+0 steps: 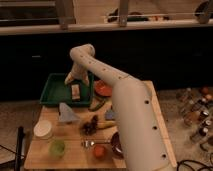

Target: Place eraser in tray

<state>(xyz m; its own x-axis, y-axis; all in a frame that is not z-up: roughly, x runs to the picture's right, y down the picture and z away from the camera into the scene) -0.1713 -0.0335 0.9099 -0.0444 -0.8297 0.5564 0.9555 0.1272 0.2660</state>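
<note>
End effector (76, 78) poised over the far right part of the tray (52, 95), arm reaching across from the near right of the surface (45, 155). Its two fingers point down and stand apart, holding nothing. Eraser (75, 91) lies on the tray floor just below the fingertips, near the right wall, long side running front to back; whether a fingertip touches it cannot be told, though a sliver of green seems to show between. Judged from this, the placing itself looks done and the step in hand is the release and retreat. To do it well: lift straight up with the fingers spread, so neither pad drags the block or tips it toward the wall; clear the tray rim before swinging the arm sideways. Orange bowl (102, 88) sits just right of the tray, with a dark green item beside it at the tray's near corner, so a low sideways sweep risks a knock. White cup (43, 129) and green cup (56, 148) stand close together, near edge, no concern.
</note>
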